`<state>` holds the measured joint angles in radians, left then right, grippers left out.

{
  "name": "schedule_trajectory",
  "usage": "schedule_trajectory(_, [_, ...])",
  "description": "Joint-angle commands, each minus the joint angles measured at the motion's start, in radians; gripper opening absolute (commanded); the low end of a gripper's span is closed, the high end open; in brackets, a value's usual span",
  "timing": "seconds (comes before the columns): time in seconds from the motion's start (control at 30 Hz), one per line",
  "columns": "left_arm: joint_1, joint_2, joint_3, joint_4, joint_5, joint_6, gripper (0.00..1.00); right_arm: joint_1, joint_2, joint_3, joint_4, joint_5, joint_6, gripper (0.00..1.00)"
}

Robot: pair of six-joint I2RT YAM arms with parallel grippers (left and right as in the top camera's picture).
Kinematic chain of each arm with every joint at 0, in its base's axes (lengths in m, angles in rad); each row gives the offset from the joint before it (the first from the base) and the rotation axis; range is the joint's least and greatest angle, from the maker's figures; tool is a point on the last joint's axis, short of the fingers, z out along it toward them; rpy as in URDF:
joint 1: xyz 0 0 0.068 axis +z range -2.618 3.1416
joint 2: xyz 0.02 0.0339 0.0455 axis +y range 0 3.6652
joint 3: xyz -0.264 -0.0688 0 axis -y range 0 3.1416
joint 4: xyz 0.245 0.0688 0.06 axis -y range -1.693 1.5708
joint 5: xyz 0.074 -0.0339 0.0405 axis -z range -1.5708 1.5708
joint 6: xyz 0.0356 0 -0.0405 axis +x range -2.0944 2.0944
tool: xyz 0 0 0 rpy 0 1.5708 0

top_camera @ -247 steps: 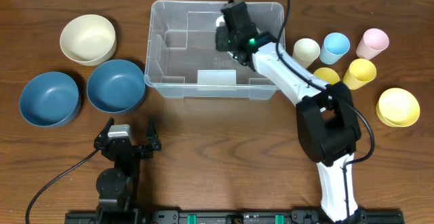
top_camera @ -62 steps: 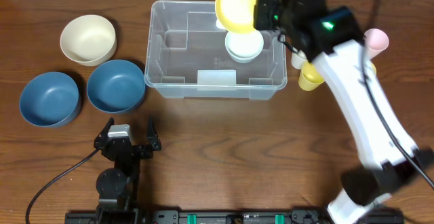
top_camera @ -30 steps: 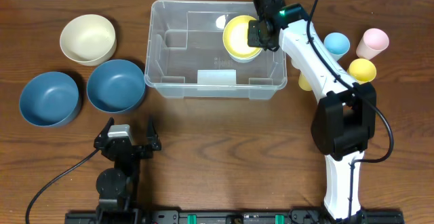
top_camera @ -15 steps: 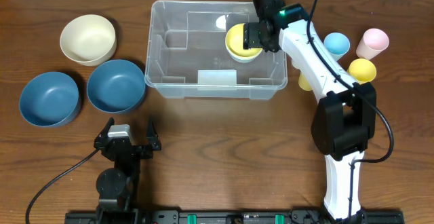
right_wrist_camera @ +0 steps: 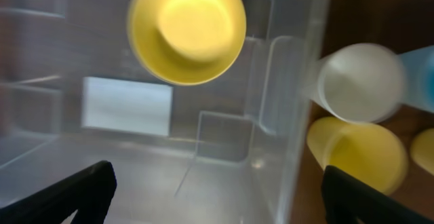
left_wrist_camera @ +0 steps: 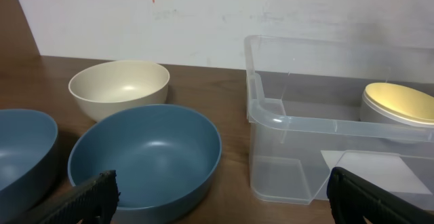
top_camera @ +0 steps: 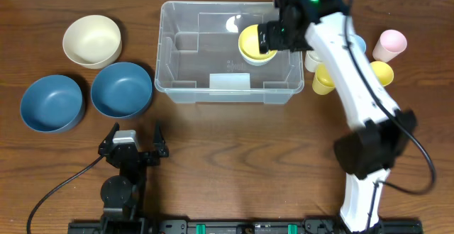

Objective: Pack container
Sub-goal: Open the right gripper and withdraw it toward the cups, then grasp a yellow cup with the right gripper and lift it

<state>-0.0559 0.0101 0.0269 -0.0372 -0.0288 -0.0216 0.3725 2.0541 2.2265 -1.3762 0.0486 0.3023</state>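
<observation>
**Released: yellow bowl (top_camera: 250, 42) now lies in the container (top_camera: 184, 67)**

The right gripper (right_wrist_camera: 218, 183) has let go of the yellow bowl and lifted away since a moment ago. Its fingers stand wide apart with nothing between them. The bowl sits nested in a white bowl (left_wrist_camera: 374, 115) in the upper right part of the container, which lies at the upper middle of the overhead frame. To its left are a cream bowl (top_camera: 91, 40) and two blue bowls (top_camera: 122, 88). To its right are a yellow cup (top_camera: 323, 80) and a pink cup (top_camera: 390, 45). At lower left the left gripper (top_camera: 135, 138) gapes wide, empty.
</observation>
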Motion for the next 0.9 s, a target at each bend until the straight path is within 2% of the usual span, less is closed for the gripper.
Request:
schedule_trajectory(0.0, [0.005,-0.006,-0.023,-0.034,-0.008,0.013,0.98,-0.005,-0.113,0.05,-0.053,0.013,-0.01,0.99])
schedule_trajectory(0.17, [0.005,-0.006,-0.023,-0.034,-0.008,0.013,0.98,-0.101,-0.177,0.05,-0.216,0.133,0.121,0.99])
schedule_trajectory(0.4, [0.005,-0.006,-0.023,-0.034,-0.008,0.013,0.98,-0.264,-0.172,-0.029,-0.303,0.134,0.146,0.99])
schedule_trajectory(0.63, [0.005,-0.006,-0.023,-0.034,-0.008,0.014,0.98,-0.373,-0.173,-0.323,-0.162,0.071,0.136,0.96])
schedule_trajectory(0.87, [0.005,-0.006,-0.023,-0.034,-0.008,0.014,0.98,-0.393,-0.172,-0.616,0.088,-0.031,0.109,0.84])
